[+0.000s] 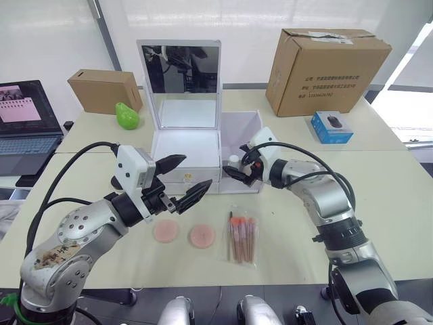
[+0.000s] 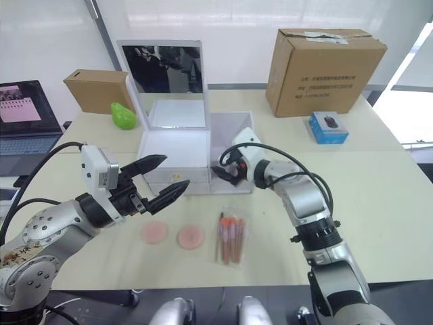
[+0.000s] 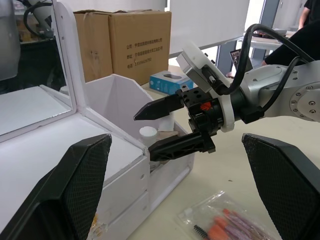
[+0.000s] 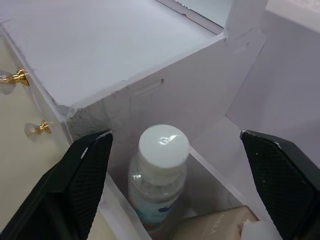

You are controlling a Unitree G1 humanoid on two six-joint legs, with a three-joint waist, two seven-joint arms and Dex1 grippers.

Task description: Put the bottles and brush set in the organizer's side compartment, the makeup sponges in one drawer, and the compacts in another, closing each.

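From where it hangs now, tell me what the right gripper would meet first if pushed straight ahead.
Most likely the white-capped bottle standing in the side compartment: the right gripper, fingers open, points mostly sideways toward it. Depth is unclear, so the compartment's front wall may come first.

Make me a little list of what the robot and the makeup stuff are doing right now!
left tool: open, in front of the organizer, holding nothing
right tool: open, at the front edge of the side compartment
bottle: white cap, standing inside the side compartment
makeup sponges: two, flat on the table
brush set: on the table beside the sponges
drawers: both shut
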